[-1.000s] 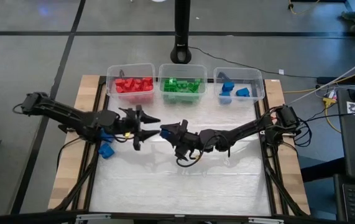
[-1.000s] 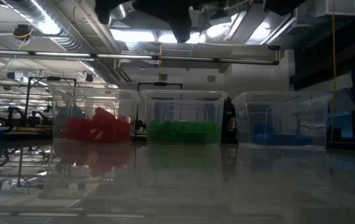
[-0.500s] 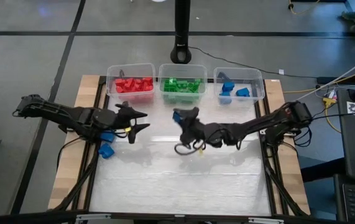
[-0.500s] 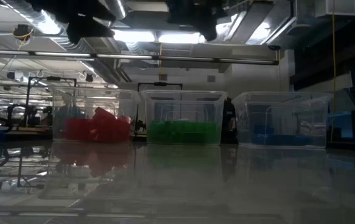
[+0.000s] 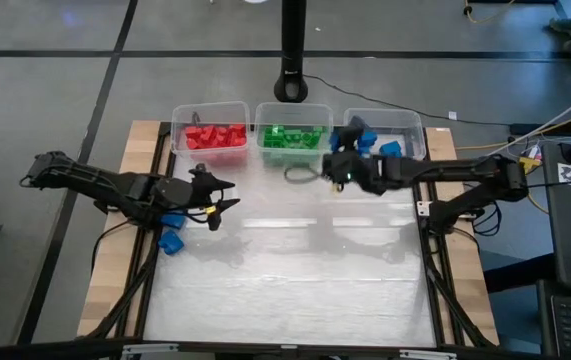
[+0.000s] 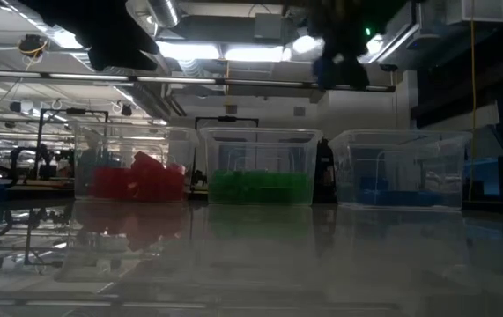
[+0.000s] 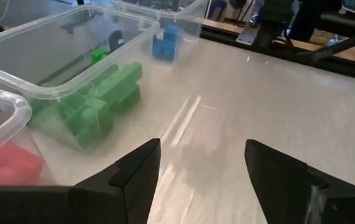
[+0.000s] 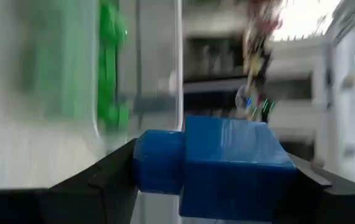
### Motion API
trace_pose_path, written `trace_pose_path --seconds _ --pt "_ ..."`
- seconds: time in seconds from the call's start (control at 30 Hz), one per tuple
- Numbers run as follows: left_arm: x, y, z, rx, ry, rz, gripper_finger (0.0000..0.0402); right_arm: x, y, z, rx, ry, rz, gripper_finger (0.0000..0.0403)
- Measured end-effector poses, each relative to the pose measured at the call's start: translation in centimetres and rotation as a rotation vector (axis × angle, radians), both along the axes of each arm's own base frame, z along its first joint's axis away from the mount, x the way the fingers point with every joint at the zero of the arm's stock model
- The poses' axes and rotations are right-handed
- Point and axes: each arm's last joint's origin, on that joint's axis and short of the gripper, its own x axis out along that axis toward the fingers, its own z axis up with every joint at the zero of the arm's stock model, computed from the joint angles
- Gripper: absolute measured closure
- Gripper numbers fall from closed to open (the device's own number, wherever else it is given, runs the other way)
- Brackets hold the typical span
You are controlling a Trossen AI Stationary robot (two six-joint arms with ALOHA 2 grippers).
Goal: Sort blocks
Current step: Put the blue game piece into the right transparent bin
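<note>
Right gripper (image 5: 346,143) has swung from mid-counter toward the blue bin (image 5: 412,126), fingers clamped on a blue block (image 8: 217,163), green bin (image 5: 292,143) just beside. Left gripper (image 5: 225,192) stays put, fingers (image 7: 130,174) apart, empty.

The red blocks (image 5: 215,136) filled a clear bin (image 5: 178,116) in the upper left of the high view, the green blocks (image 5: 292,139) a clear bin (image 5: 258,110) at upper centre, and blue blocks (image 5: 390,148) a third clear bin (image 5: 417,124) to the right of centre. A bright blue block (image 8: 224,162) sat between the black fingers of the right claw (image 8: 214,171). The left claw (image 7: 202,171) was black too. Another blue block (image 5: 172,241) lay at centre left on the pale, glossy white bench (image 5: 285,280), whose edges were light wood.
</note>
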Motion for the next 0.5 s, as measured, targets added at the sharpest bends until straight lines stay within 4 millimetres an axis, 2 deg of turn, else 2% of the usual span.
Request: trace_pose_path --seconds 0.3,0.5 --pt "0.3 -0.1 -0.3 0.007 0.02 -0.001 0.0178 -3.9 -7.9 -3.0 0.178 0.049 -0.284 0.0135" --pt "0.7 -0.1 -0.7 0.012 0.043 -0.001 0.0178 -5.9 -11.3 -3.9 0.273 0.016 -0.38 0.013"
